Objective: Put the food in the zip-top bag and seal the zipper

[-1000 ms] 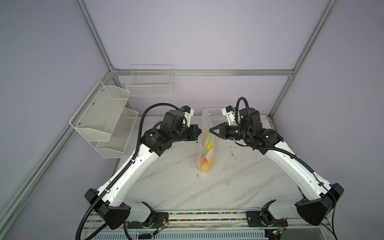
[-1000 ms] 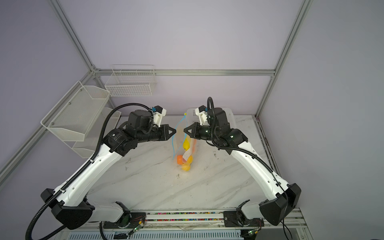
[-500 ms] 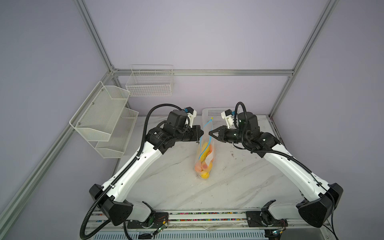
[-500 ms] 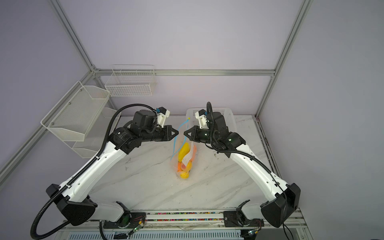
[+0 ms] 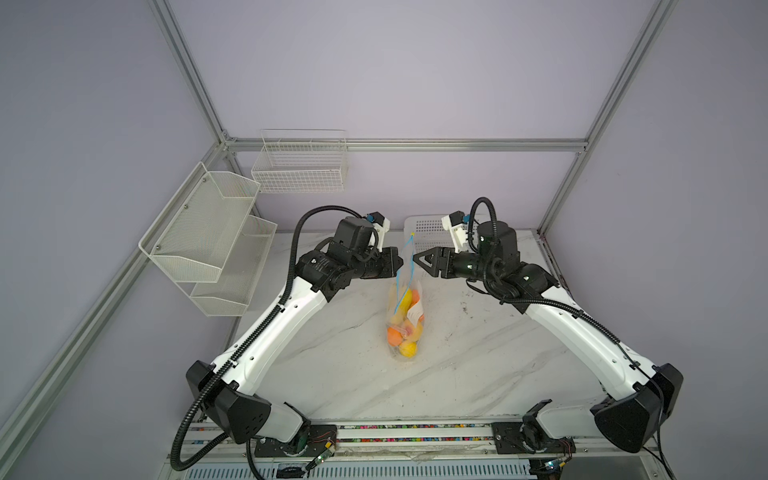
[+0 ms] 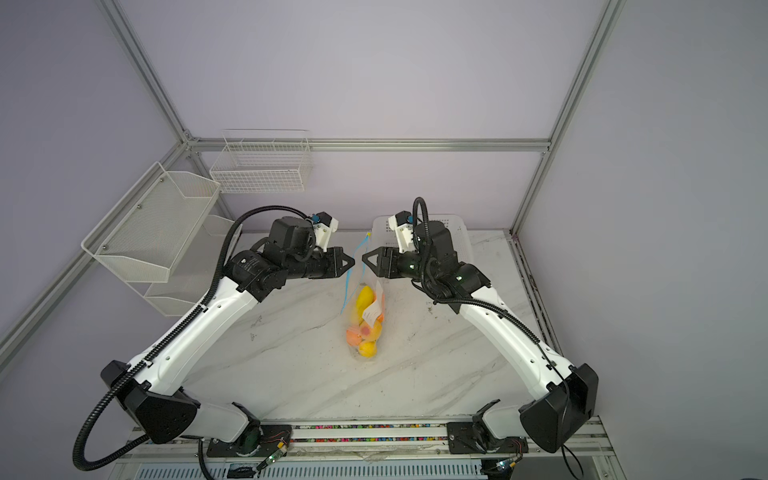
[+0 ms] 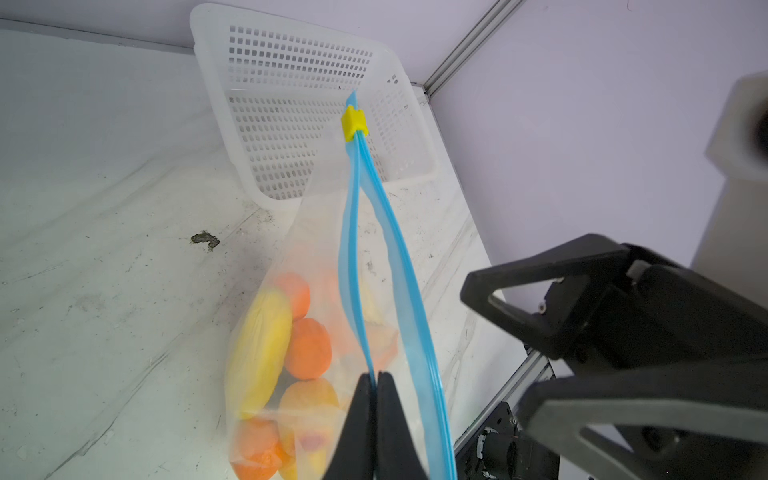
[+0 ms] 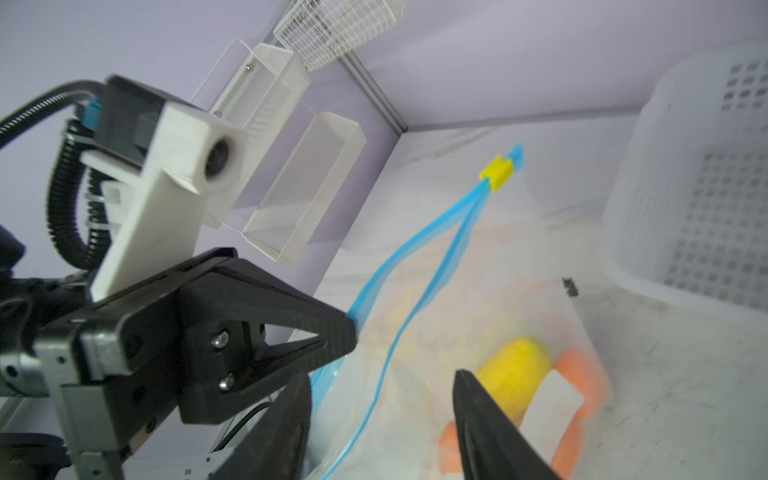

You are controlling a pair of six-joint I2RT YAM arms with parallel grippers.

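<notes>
The clear zip-top bag (image 5: 402,320) (image 6: 365,322) hangs upright over the marble table with its bottom on the top. The food (image 5: 400,334) (image 7: 307,349) lies inside: orange balls and yellow fruits (image 8: 515,370). My left gripper (image 5: 400,262) (image 6: 352,262) (image 7: 376,376) is shut on one blue strip of the zipper (image 7: 351,232) (image 8: 415,249). The two strips stand apart and meet at the yellow slider (image 7: 354,122) (image 8: 496,172) at the far end. My right gripper (image 5: 415,258) (image 6: 364,257) (image 8: 382,382) is open at the bag's other side, and it holds nothing.
A white perforated basket (image 5: 428,228) (image 7: 291,83) (image 8: 685,208) stands at the back of the table behind the bag. Wire shelves (image 5: 208,241) hang on the left wall, and a wire basket (image 5: 301,166) hangs on the back wall. A dark speck (image 7: 204,240) marks the table.
My right gripper's jaws were shut beside the bag's top edge and now stand open. The bag has sunk a little toward the table. The left gripper keeps its hold.
</notes>
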